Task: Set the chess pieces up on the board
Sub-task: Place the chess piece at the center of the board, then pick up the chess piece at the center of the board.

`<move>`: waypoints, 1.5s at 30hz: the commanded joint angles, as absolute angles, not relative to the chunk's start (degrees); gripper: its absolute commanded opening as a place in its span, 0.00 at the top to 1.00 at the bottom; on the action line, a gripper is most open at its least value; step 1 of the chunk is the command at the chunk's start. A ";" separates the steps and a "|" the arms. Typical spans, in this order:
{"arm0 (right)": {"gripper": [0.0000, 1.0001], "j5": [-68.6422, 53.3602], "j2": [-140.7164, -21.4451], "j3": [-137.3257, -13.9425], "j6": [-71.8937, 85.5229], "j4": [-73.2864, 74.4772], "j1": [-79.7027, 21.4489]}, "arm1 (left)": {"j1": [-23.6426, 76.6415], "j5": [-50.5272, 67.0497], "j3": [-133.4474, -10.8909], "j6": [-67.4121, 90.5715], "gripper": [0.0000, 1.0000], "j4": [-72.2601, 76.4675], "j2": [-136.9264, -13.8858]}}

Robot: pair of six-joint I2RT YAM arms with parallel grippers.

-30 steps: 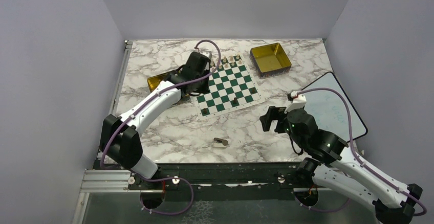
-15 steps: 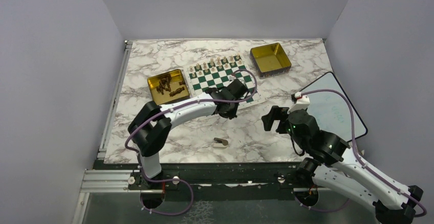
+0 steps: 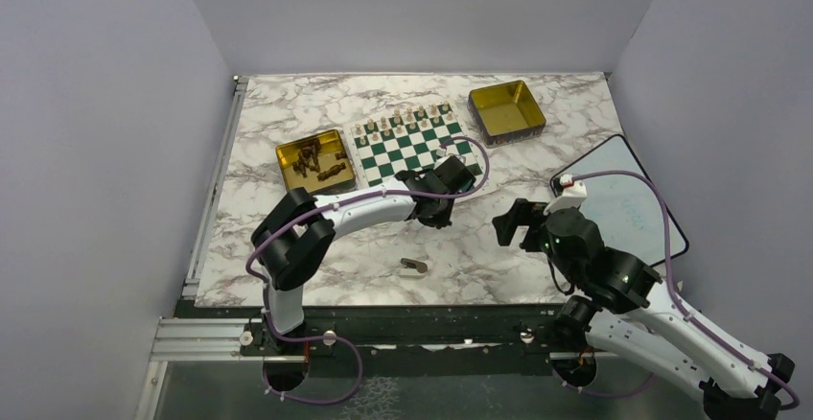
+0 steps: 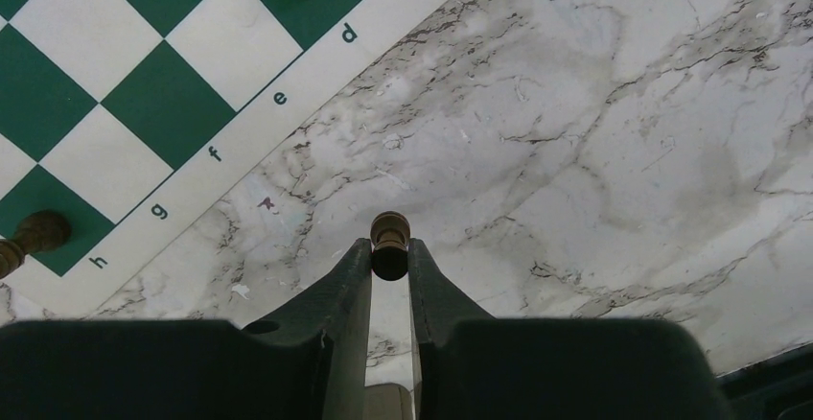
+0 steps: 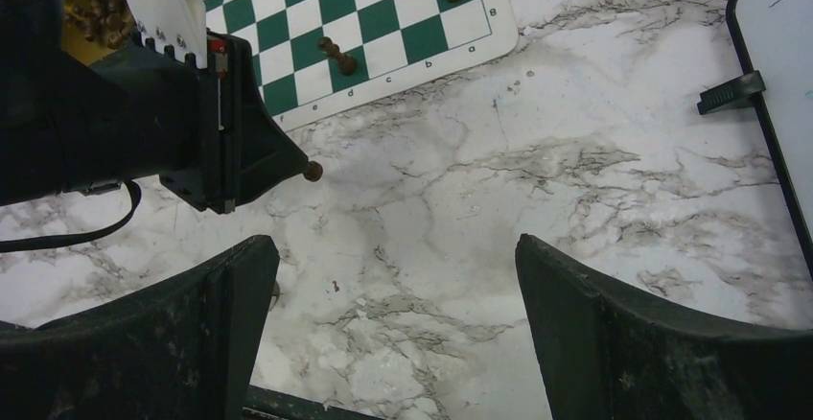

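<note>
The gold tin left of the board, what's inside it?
Dark chess pieces lie jumbled on the floor of the gold tin. They are too small to count or name, and any piece lying under another is hidden.

The white-grey marbled bench (image 3: pixel 288 104) carries, flat on it: green-and-white checked chessboard (image 3: pixel 393 151) mid-rear; gold square tin (image 3: pixel 326 142) just L of it; 2nd gold square tin (image 3: pixel 506 110) rear R; white black-rimmed slab (image 3: pixel 628 209) at R edge; small dark oblong bit (image 3: pixel 413 267) near front edge.
</note>
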State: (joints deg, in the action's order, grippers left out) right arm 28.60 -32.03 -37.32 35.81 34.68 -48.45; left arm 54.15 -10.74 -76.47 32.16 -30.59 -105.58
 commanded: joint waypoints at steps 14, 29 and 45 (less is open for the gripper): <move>0.00 27.44 -31.99 -36.43 36.04 34.62 -48.87 | 54.93 -10.67 -77.03 32.86 0.75 -28.64 -108.53; 0.13 20.10 -37.20 -35.72 33.39 28.30 -48.87 | 51.78 -5.12 -79.55 32.24 0.59 -29.46 -103.47; 0.47 12.38 -56.58 -36.93 32.63 15.60 -48.84 | 24.97 18.32 -65.80 28.87 0.58 -21.19 -85.72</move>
State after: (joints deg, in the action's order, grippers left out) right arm 14.98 -52.16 -36.25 33.58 21.04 -48.45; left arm 32.27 6.02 -71.42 30.68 -26.68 -92.92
